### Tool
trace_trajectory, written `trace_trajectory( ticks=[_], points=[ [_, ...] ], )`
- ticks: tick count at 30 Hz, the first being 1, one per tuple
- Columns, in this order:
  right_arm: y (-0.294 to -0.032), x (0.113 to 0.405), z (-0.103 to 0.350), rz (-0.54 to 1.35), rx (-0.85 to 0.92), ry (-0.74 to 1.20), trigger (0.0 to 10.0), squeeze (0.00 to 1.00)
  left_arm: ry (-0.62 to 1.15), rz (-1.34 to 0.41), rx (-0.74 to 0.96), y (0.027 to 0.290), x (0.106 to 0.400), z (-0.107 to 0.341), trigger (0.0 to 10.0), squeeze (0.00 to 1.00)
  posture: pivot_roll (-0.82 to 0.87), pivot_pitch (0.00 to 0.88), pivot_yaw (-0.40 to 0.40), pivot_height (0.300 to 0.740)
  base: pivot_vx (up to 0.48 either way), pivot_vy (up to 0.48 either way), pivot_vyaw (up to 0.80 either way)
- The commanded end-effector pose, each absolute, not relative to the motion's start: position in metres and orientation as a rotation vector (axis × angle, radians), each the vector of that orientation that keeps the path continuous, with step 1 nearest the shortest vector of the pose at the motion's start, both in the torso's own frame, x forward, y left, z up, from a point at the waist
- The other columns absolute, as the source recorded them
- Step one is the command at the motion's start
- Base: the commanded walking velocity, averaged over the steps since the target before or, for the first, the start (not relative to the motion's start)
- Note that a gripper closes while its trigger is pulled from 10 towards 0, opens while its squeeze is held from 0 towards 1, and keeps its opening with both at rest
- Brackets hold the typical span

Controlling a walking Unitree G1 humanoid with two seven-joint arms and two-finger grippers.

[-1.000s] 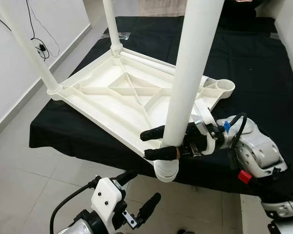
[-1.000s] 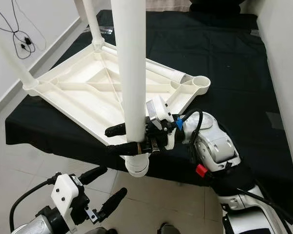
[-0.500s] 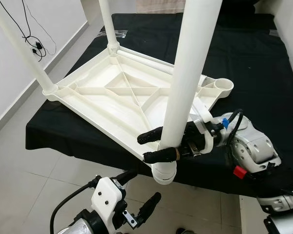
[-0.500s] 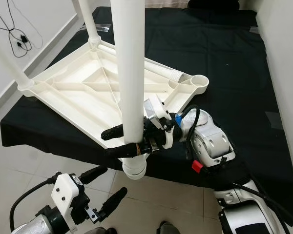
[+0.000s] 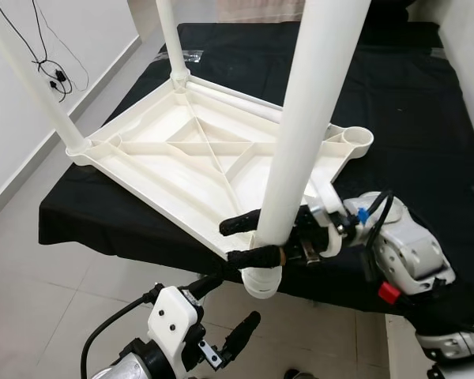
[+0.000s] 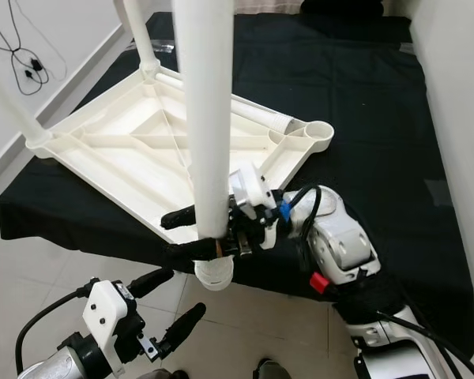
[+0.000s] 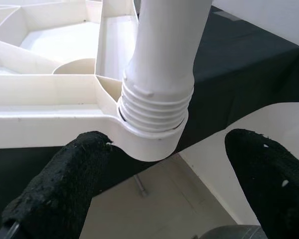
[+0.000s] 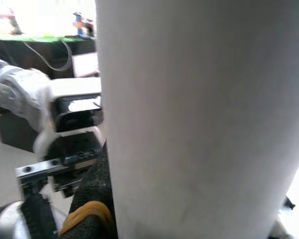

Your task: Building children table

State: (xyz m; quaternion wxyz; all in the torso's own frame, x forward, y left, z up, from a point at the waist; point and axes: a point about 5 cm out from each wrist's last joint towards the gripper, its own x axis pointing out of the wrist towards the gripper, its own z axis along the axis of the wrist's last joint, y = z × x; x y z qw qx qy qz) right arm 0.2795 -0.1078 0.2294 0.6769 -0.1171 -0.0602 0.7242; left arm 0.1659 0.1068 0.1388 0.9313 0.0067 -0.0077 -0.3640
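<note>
My right gripper (image 5: 253, 241) has its two black fingers (image 5: 238, 224) clamped around the near white table leg (image 5: 300, 150), just above the threaded end sitting in the corner socket (image 7: 152, 142). My left gripper (image 5: 225, 316) hangs below that corner with its fingers (image 7: 60, 186) spread apart, holding nothing. The upside-down white tabletop (image 5: 182, 158) lies on a black-covered surface (image 5: 411, 103), its near corner jutting over the tiled floor (image 5: 39, 260), two more legs (image 5: 31, 79) standing up from its far corners.
</note>
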Motion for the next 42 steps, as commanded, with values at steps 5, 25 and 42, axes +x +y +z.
trace_trajectory(
  ticks=[5,25,42],
  points=[
    [-0.112,0.291,0.204,1.41,-0.339,0.008,10.0,0.0,0.005,-0.755,0.029,0.109,0.164,0.136,10.0,0.0,0.05,0.23,0.067,0.74,0.0,0.0,0.0],
    [-0.125,0.333,0.208,0.867,-0.377,0.131,10.0,0.0,0.01,-0.763,0.029,0.107,0.163,0.132,10.0,0.0,0.04,0.215,0.06,0.74,0.0,0.0,0.0],
    [-0.146,0.363,0.216,0.516,-0.178,0.102,10.0,0.0,0.009,-0.762,0.026,0.108,0.164,0.132,10.0,0.0,0.04,0.22,0.063,0.74,0.0,0.0,0.0]
  ],
)
